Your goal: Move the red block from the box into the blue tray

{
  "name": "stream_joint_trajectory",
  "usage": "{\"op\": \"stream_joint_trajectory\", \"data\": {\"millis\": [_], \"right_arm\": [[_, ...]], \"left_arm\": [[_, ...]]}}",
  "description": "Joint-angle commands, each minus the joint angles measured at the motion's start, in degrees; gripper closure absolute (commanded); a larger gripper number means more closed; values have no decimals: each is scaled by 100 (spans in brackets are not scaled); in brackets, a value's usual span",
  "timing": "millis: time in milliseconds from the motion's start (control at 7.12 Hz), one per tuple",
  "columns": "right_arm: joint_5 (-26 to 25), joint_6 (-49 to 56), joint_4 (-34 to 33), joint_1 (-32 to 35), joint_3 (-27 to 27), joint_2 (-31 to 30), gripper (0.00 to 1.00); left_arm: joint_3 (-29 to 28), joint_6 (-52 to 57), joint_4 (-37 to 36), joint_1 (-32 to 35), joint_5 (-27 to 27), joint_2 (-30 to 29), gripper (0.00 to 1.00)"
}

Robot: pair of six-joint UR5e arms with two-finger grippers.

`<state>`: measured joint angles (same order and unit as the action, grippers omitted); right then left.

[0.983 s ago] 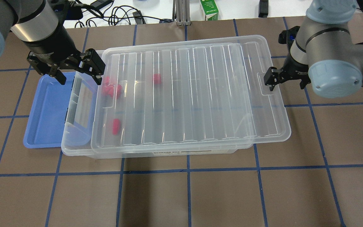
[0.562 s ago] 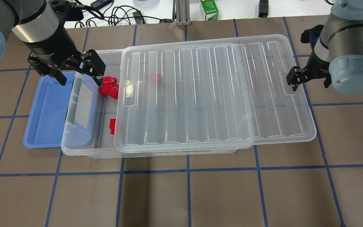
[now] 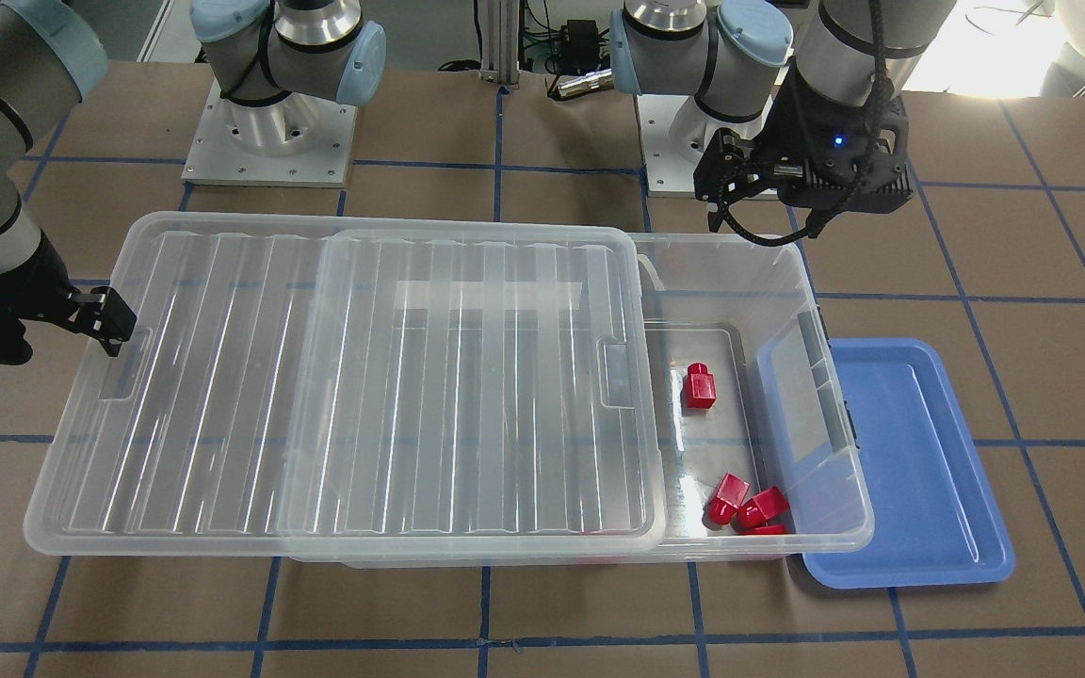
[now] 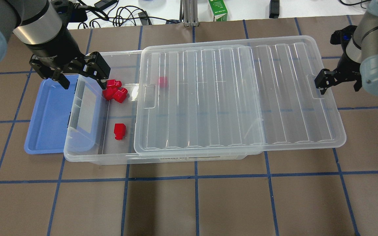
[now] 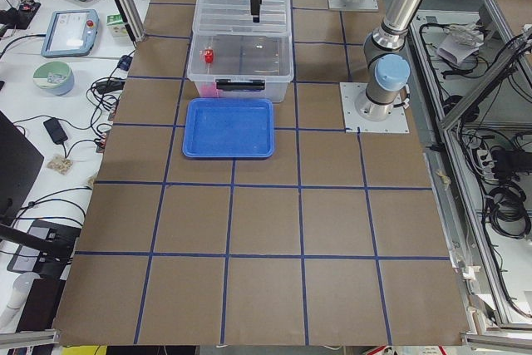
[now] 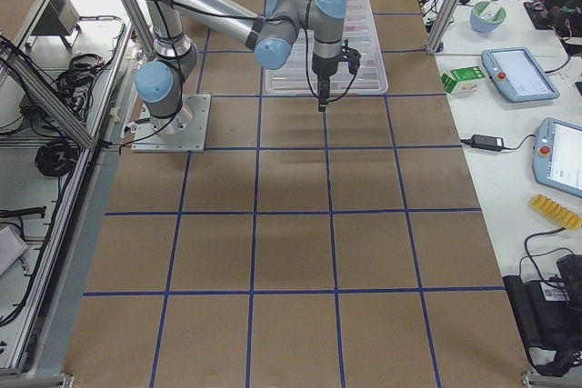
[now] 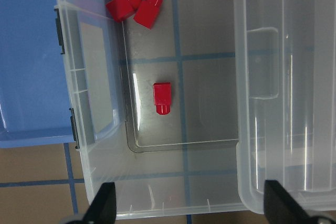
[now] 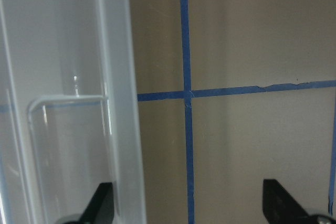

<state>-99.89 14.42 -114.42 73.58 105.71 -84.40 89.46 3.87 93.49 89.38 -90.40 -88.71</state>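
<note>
Clear lid (image 4: 238, 98) partly covers the box (image 4: 77, 154); left pincer (image 4: 82, 82) spread above exposed red blocks (image 4: 119, 95), right pincer (image 8: 189, 208) spread astride lid's rim.

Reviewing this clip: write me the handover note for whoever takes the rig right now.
Left gripper: open, empty, above the box's uncovered end.
Right gripper: open, one finger in the lid's handle recess.
Red blocks: three clustered, one alone, one under the lid, all inside the box.
Blue tray: empty, at the box's uncovered end.
Done: lid shifted off that end.
Left: grasp one red block, set it in the tray.
</note>
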Motion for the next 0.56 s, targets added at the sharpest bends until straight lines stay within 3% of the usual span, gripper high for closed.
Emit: {"op": "stream_joint_trajectory", "data": {"millis": [0, 140, 281, 421], "right_arm": [[22, 26, 7, -2, -24, -23, 0], [109, 52, 77, 16, -94, -85, 0], [554, 44, 504, 155, -347, -416, 0], [967, -104, 1300, 322, -880, -654, 0]], "left_arm": [[27, 0, -24, 9, 5, -32, 0], [88, 43, -120, 9, 13, -93, 0], [211, 157, -408, 9, 5, -163, 0], [543, 236, -1003, -9, 39, -373, 0]]}}
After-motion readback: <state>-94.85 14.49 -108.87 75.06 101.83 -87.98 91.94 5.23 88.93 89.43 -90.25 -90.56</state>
